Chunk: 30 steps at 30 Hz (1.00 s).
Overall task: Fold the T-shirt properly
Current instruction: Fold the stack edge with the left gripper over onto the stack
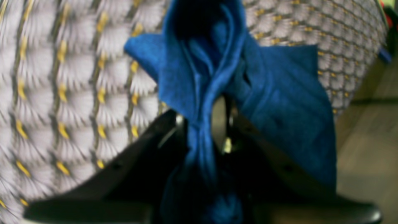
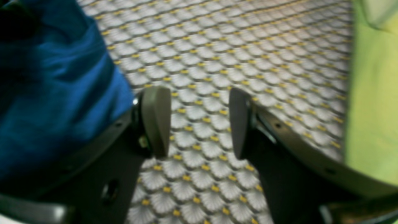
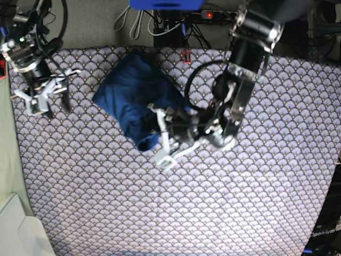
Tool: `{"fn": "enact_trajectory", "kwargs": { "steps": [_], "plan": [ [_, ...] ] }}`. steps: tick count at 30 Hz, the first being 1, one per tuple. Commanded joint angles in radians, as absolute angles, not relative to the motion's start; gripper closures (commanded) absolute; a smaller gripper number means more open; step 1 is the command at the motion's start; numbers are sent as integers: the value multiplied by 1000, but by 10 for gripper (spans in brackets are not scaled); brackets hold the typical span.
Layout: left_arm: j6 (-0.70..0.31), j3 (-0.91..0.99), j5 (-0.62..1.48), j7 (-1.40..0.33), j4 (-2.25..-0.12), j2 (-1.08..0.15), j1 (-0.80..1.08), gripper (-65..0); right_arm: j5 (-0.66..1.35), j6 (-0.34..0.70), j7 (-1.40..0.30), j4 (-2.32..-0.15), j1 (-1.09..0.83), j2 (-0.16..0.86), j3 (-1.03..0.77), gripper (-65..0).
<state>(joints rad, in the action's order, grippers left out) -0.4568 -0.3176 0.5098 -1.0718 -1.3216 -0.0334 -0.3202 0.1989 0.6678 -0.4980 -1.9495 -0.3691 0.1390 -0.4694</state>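
- T-shirt point(image 3: 130, 90) bunched at counter point(image 3: 213, 213) 11 o'clock.
- My left claw point(image 1: 205, 124) pinches a twisted fold; right claw point(image 2: 200, 123) wide, empty.
- Soft, limp knit: better grip hem corners.

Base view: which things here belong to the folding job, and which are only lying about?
Belong to the job:
- T-shirt, blue, bunched on the table cover
- left gripper, shut on a fold of the T-shirt
- right gripper, open, holding nothing, apart from the shirt

Only lying about:
- power strip and cables beyond the table's far edge
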Motion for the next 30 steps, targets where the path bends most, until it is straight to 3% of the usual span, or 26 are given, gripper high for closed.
{"fn": "enact_trajectory", "kwargs": {
  "steps": [1,14,23,30],
  "plan": [
    [-458,-349,516,-1072,-1310,-28,-377,-38,214,671,-476,-1965,-369,150,-492,-309],
    [-461,-777,516,-898,-1081,-1,-622,-38,214,671,-476,-1965,-372,150,-677,-309],
    [-545,-855,512,-743,-1038,28,-661,-38,214,671,-479,-1965,-375,148,-739,-309],
    [-581,-849,311,-730,-1006,107,-636,-38,217,671,-553,-1965,-364,150,-739,-309]
  ]
}}
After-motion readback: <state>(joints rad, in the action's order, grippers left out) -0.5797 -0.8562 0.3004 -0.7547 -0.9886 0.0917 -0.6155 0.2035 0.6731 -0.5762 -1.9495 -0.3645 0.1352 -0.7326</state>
